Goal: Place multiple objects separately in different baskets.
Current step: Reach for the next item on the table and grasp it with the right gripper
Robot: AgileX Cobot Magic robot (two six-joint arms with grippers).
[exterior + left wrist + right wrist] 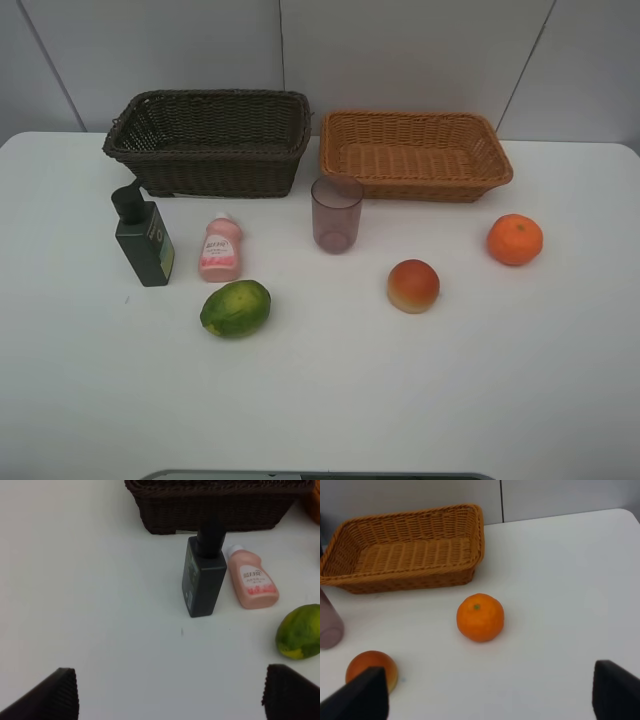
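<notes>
Pre-grasp, nothing binned yet. Both sets of fingers wide and empty: left gripper (172,695) faces the pump bottle (202,580), right gripper (487,692) faces the orange (480,617) near the table (500,380)'s right edge. Next we'd straddle the orange, then carry it to the orange-tan basket (405,577) at the back edge.

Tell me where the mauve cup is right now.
In the high view the cup stands upright near the centre, just in front of the gap between the dark basket and the tan basket, with the pink bottle to its left.

The left gripper (172,695) and the right gripper (491,694) each hover with jaws spread wide, empty.
</notes>
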